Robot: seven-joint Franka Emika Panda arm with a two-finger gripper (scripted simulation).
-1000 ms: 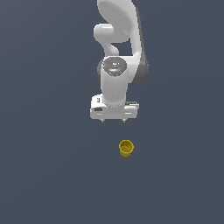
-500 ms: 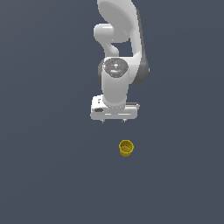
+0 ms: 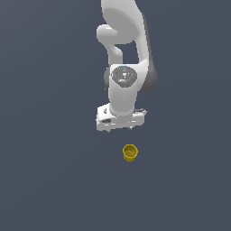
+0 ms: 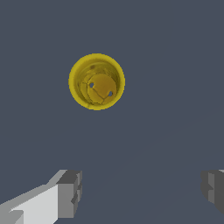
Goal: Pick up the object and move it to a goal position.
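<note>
We see one yellow cup standing upright on the dark surface, hollow top facing up, free and untouched. Our single pincer hangs above it and slightly off to one side, spread wide and holding nothing, presumably so its fingers can straddle the cup on descent.

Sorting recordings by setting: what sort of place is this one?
A bare simulated workspace, not a real room: a flat, uniform dark grey floor, a smooth white Panda arm with its claw open, and one small yellow cup.
</note>
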